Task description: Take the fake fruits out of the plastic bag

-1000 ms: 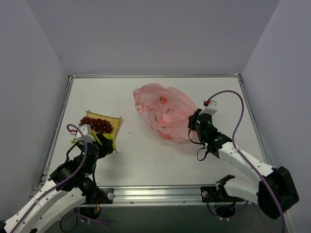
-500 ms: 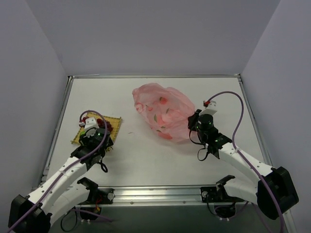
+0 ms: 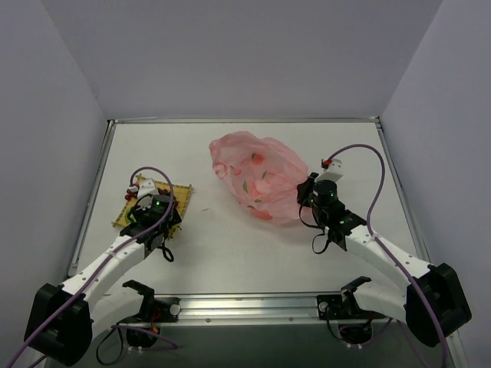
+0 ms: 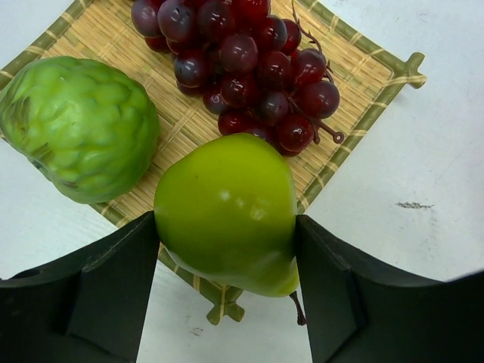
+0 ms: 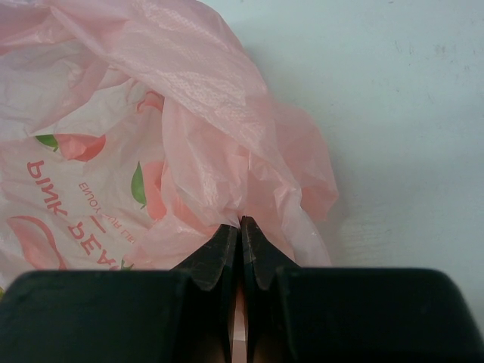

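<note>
From the top camera I see the pink plastic bag (image 3: 257, 172) on the table (image 3: 230, 245) toward the far edge, the right gripper (image 3: 308, 193) at its right side, and the left gripper (image 3: 149, 201) over the woven mat (image 3: 184, 192) near the left edge. The left wrist camera shows fingers (image 4: 98, 295) partly open, pressing both sides of the pear (image 4: 227, 208) at the mat's edge, beside the grape bunch (image 4: 242, 60) and a bumpy green fruit (image 4: 76, 125). The right wrist camera shows jaws fully closed on a fold of the bag.
</note>
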Controlling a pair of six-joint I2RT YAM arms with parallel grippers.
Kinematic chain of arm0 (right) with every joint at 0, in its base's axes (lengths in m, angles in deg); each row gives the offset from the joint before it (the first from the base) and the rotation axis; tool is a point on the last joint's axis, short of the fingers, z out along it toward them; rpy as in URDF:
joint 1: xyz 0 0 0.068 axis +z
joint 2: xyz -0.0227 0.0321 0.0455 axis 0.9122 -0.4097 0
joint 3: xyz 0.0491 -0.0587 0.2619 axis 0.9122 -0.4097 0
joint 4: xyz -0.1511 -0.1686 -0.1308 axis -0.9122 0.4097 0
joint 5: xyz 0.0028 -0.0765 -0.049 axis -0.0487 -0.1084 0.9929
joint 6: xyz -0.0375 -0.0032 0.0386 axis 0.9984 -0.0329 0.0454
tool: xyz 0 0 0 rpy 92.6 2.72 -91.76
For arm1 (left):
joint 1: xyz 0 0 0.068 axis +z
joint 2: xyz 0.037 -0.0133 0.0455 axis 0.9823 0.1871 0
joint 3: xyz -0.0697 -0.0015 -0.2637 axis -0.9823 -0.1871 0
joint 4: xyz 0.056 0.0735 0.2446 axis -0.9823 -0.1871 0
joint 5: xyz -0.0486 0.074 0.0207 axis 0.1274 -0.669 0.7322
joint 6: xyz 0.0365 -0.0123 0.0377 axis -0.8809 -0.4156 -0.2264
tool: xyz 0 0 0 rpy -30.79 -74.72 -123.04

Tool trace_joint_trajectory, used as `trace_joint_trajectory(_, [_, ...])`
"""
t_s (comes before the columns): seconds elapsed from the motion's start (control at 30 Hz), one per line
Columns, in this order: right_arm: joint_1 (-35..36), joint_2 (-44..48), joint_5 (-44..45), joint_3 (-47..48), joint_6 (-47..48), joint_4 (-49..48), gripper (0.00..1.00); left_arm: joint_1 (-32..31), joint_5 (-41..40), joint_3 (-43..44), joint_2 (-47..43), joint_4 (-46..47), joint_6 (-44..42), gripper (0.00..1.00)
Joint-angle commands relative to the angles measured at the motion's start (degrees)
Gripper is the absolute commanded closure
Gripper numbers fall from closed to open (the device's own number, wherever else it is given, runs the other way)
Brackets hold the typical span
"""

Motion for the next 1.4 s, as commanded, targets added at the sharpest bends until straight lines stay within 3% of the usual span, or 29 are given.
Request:
trace_joint_trajectory(0.0, [-0.5,0.5,-0.2,-0.1,0.6,-1.9,1.00,0.9,-1.6,-1.0,-0.3,3.0,0.0,0.65])
trace_joint_trajectory(0.27, [-0.4,0.6,-0.1,-0.3,0.6,-1.9,1.00,2.2,-0.5,-0.9,3.2,4.3,-0.5,0.57])
trace_joint_trajectory(0.43, [-0.4,0.6,-0.1,-0.4,0.6,-1.9,1.00,2.2,0.4,-1.5,0.2,4.0,-0.7,0.25])
trace_joint_trajectory(0.57, [-0.4,0.4,-0.2,-0.3,0.6,-1.9,1.00,2.1,1.9,-1.0,-4.8,1.7,-1.0,0.16])
trace_joint_trajectory(0.83, [-0.5,0.4,0.1,-0.4,0.7,-1.9,1.00,1.7,5.3,1.7,-13.8,-3.1,-0.8,0.13])
trace_joint_trajectory(1.0, [-0.5,0.2,0.5,-0.5,0.8,-1.8,1.00,1.6,12.2,4.4,-18.0,-3.9,-0.9,0.13])
trace_joint_trajectory(1.23, [-0.5,0.9,1.4,-1.1,0.5,-1.8,0.97,1.5,27.8,15.5,-27.6,-6.9,-9.3,0.06])
trace_joint_trajectory(1.37, [-0.5,2.4,1.6,-1.0,-0.2,-0.1,0.92,1.5,29.9,23.3,-30.5,-16.4,-15.5,0.06])
